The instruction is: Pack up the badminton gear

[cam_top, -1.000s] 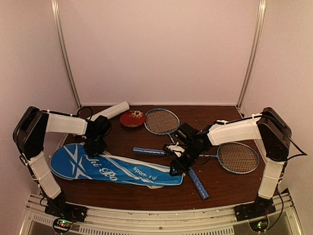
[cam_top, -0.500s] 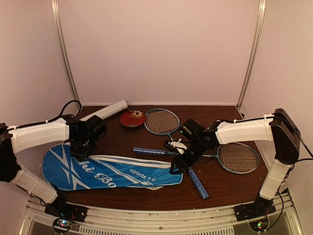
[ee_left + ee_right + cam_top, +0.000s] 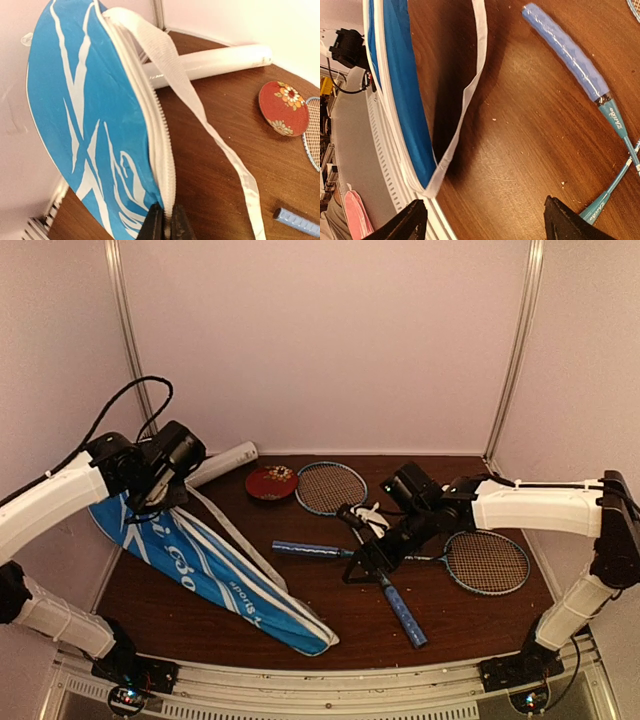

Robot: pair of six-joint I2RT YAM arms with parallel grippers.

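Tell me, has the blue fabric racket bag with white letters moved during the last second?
Yes. The left gripper, shut on the racket bag, has lifted its wide end toward the long white tube.

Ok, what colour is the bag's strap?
White; the strap of the bag shows best in the left wrist view.

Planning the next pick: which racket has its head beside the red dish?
The back racket, head by the red dish; the other racket lies head rightward.
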